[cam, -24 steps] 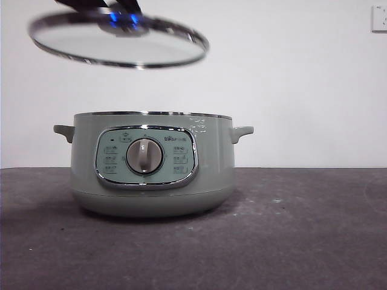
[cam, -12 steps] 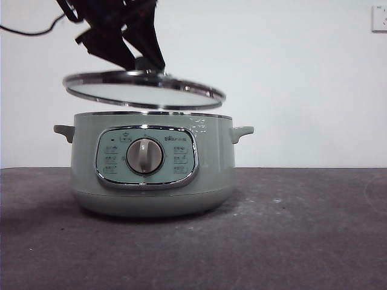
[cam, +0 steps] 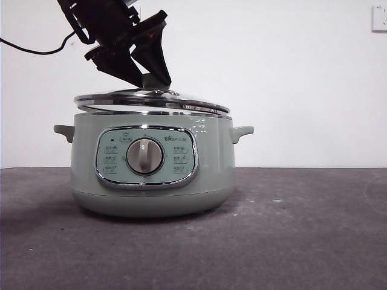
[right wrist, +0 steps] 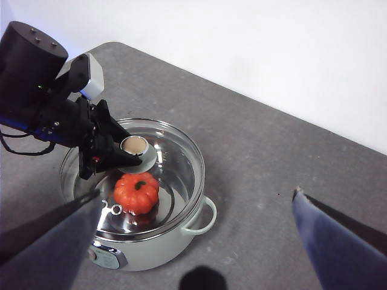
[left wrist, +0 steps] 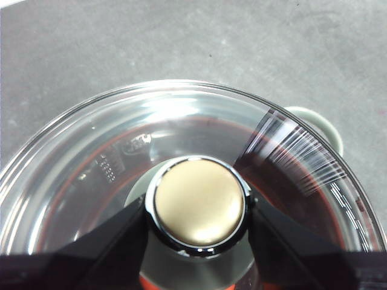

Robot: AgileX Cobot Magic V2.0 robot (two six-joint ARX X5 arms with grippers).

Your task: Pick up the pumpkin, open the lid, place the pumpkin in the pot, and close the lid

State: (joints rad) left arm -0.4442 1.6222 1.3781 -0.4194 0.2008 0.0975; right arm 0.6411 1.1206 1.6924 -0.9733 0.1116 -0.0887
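Observation:
The sage-green pot [cam: 151,175] stands on the grey table, its dial facing the front camera. My left gripper [cam: 148,77] is shut on the lid's knob [left wrist: 199,202], a jaw on each side. The glass lid [cam: 151,101] sits just over the pot's rim, slightly tilted, its right edge lowest and at the rim. Inside the pot [right wrist: 151,248], the orange pumpkin [right wrist: 136,192] shows through the lid [right wrist: 175,157]. My right gripper [right wrist: 193,196] hangs open, high above the table and away from the pot, with nothing between its jaws.
A black cable [cam: 30,48] trails from the left arm towards the left. A wall socket [cam: 379,18] sits at the top right. One pot handle [left wrist: 314,118] juts out past the lid's rim. Grey tabletop [cam: 302,229] stretches right of the pot.
My left gripper has lowered the lid from high at the upper left down and to the right, onto the pot's rim. The pot has not moved.

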